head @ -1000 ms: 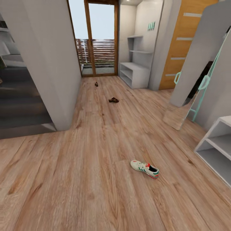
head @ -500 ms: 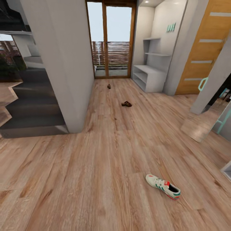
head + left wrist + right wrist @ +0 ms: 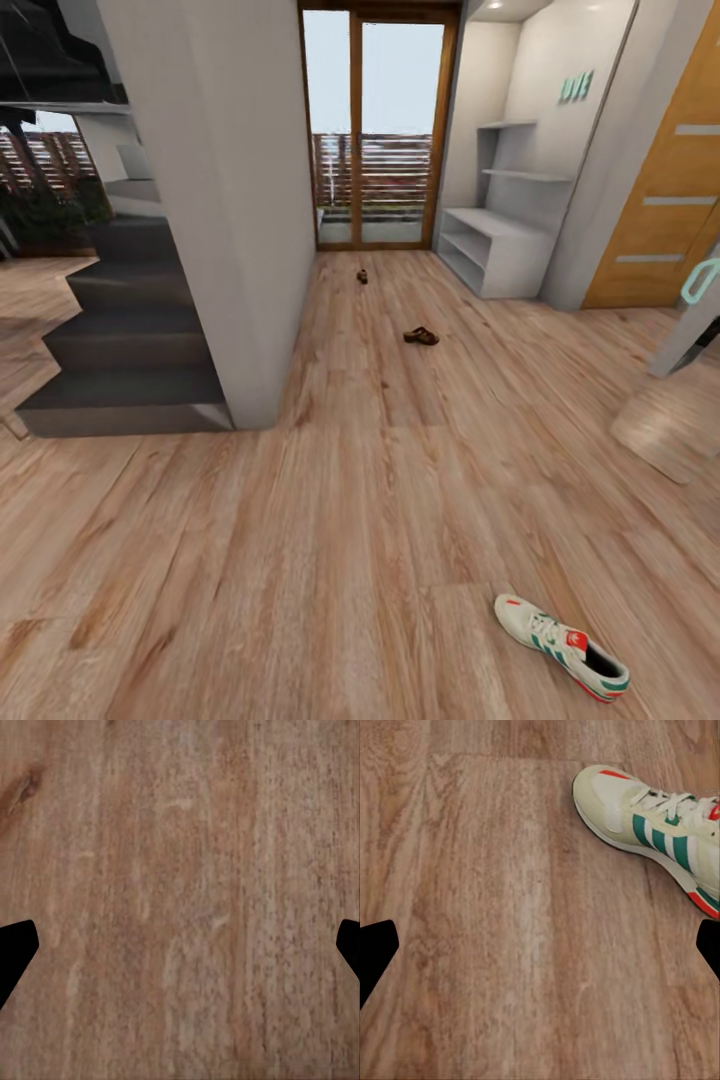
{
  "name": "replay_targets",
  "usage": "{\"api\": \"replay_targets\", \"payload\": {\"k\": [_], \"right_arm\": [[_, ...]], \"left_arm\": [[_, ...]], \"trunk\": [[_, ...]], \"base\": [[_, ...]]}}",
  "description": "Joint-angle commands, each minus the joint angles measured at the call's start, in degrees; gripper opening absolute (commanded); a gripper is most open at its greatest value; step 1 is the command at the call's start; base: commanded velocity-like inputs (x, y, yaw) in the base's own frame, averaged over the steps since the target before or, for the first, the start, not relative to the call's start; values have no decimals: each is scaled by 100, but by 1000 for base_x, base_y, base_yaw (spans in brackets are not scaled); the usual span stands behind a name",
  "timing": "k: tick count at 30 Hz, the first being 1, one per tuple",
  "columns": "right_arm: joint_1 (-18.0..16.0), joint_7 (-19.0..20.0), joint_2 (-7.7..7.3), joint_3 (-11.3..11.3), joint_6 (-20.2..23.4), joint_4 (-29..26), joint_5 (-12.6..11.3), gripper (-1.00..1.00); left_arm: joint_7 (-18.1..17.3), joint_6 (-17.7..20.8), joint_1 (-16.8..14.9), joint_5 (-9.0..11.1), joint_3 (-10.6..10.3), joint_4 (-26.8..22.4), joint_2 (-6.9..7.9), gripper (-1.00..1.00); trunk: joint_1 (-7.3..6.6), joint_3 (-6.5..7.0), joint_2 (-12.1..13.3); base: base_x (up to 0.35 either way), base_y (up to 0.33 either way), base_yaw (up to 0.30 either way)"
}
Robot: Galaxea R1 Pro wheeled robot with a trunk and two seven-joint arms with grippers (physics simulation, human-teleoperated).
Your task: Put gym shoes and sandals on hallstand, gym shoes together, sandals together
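One gym shoe lies on the corridor floor at about five o'clock in the head view, close to me, resting upright on its sole. It is cream-white with three green stripes along its side, white laces, a red label on the tongue and a red-orange patch at the toe tip and along the heel edge of the sole; its dark opening faces up. In the right wrist view the same gym shoe sits on bare planks, with its heel cut off at the frame edge.

Farther down the corridor, at roughly twelve o'clock, a dark brown sandal lies flat on the wood, and a second small dark sandal lies beyond it, near the glass door; it is too small to make out its straps.

The hallstand stands at about one o'clock against the pale wall: a low grey-white bench with two open tiers, staggered shelves above, and mint letters higher up. From here its tiers and shelves look bare, though the far corners are hard to read.

A dark staircase rises at ten o'clock behind a grey wall, and an orange-wood door stands at two o'clock.

In each wrist view the two dark fingertips sit at opposite edges, so both sets of jaws are spread wide with nothing between them but floor.
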Motion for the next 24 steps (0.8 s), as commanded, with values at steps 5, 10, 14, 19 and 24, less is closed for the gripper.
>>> {"api": "replay_targets", "payload": {"k": [5,10,14,19,24], "right_arm": [[0,-7,-2,-13,-16,-5,-14,100],[-1,-7,-2,-26,-16,-13,-20,100],[0,-8,-2,-37,-16,-15,-22,100],[1,-8,-2,-37,-16,-10,-22,100],[0,-8,-2,-38,-16,-7,-17,100]], "left_arm": [[5,-16,-3,14,0,5,1,100],[5,-19,-3,12,0,5,-1,100],[5,-19,-3,16,0,5,-4,100],[5,-19,-3,16,0,5,-7,100],[5,-19,-3,14,0,5,-8,100]], "trunk": [[2,-4,-1],[2,-4,-1],[2,-4,-1],[2,-4,-1],[2,-4,-1]], "base": [[316,104,3],[316,106,1],[317,102,0],[323,66,0],[331,11,0]]}}
